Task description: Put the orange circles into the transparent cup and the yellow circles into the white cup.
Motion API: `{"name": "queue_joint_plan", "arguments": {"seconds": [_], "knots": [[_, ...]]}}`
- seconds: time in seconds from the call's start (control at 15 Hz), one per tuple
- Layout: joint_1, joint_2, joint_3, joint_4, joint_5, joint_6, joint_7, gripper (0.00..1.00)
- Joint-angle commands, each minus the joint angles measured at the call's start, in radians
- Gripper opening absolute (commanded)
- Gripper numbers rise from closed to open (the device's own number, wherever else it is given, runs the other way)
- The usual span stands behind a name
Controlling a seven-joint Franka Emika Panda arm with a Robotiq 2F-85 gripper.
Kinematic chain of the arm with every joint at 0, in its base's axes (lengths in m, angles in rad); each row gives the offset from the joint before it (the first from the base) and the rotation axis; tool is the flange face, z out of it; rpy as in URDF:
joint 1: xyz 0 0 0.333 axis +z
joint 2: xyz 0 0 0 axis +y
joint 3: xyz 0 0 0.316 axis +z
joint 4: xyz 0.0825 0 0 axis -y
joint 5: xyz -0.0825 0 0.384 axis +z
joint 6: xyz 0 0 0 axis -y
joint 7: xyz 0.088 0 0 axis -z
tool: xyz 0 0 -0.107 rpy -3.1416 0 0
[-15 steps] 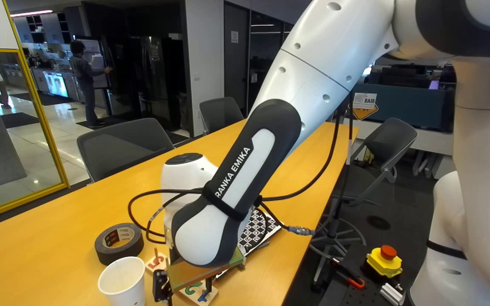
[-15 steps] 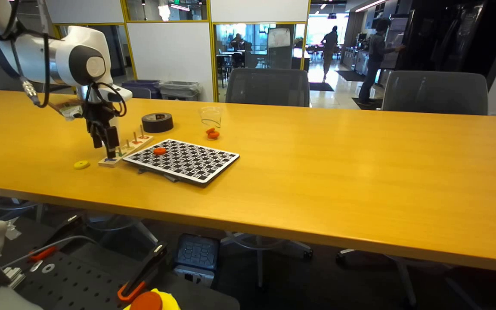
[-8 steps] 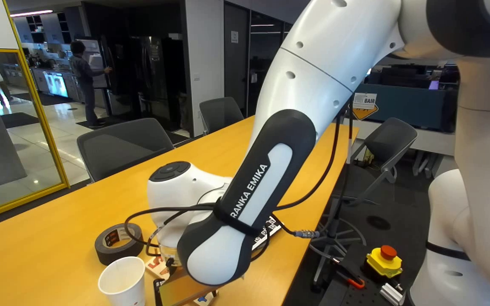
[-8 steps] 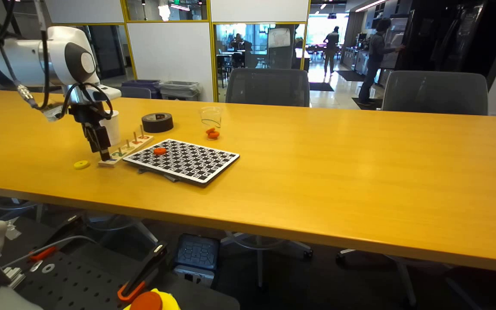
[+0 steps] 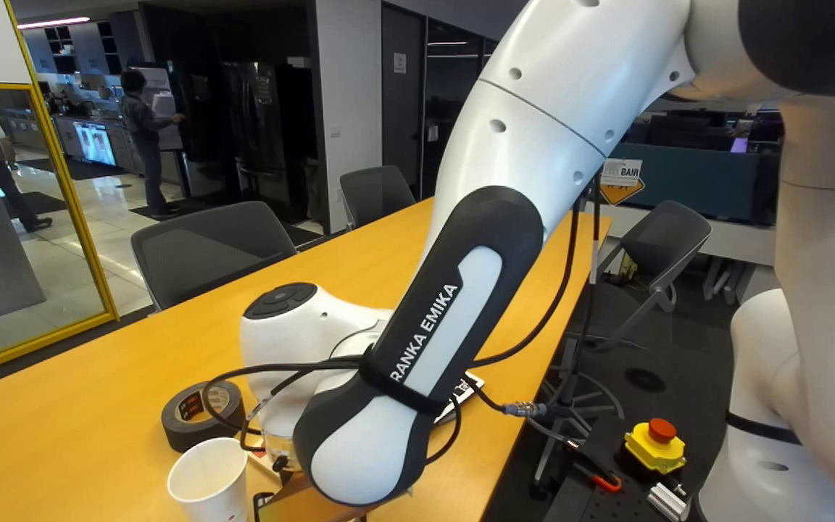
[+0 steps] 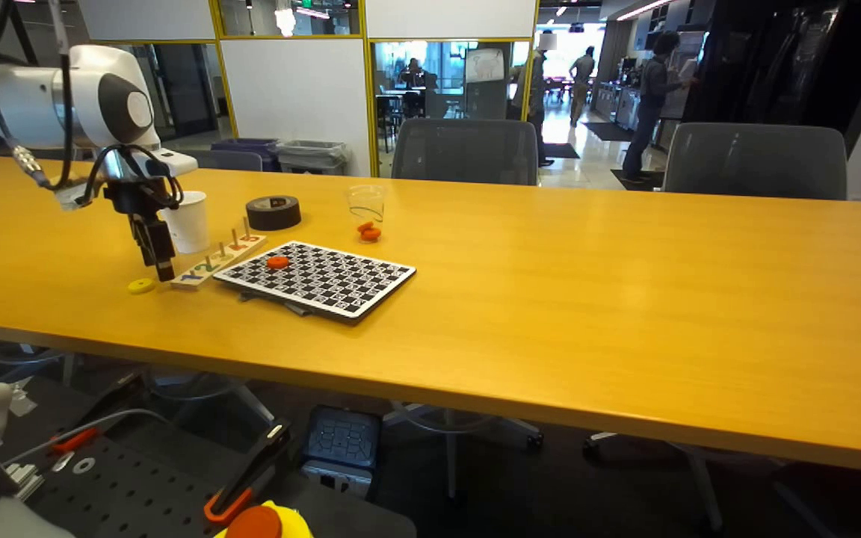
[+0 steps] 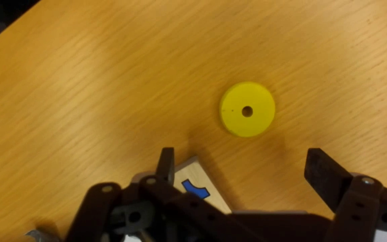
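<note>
In an exterior view, the yellow disc (image 6: 141,286) lies flat on the surface (image 6: 587,314), to the left of the checkerboard (image 6: 329,280) and well apart from it. The end effector (image 7: 242,160) points down, also left of the checkerboard but nearer to it; the wrist view shows its two fingers spread wide, with the surface showing between them and the yellow disc in sight beyond the tips. The white cup (image 6: 190,226) stands upright to the left of the checkerboard and farther back. A numbered peg board (image 6: 218,261) lies just beside the checkerboard's left corner; whether they touch I cannot tell. The tape roll (image 6: 273,215) lies flat behind the checkerboard's back corner. One orange disc (image 6: 277,262) rests on the checkerboard itself, close to its left-hand edge. Behind the checkerboard's far edge stands the clear cup (image 6: 365,209), upright, with at least two orange discs (image 6: 371,235) at its bottom.
</note>
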Motion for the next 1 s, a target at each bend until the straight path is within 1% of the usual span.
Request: {"name": "queue_joint_plan", "arguments": {"seconds": [0.0, 0.27, 0.53, 0.93], "knots": [[-0.029, -0.016, 0.045, -0.002, 0.072, 0.002, -0.041, 1.0], [-0.047, -0.017, 0.076, -0.008, 0.151, 0.007, -0.089, 1.0], [-0.077, -0.013, 0.097, -0.01, 0.236, 0.008, -0.173, 1.0], [-0.109, -0.007, 0.1, -0.006, 0.329, -0.005, -0.297, 1.0]]}}
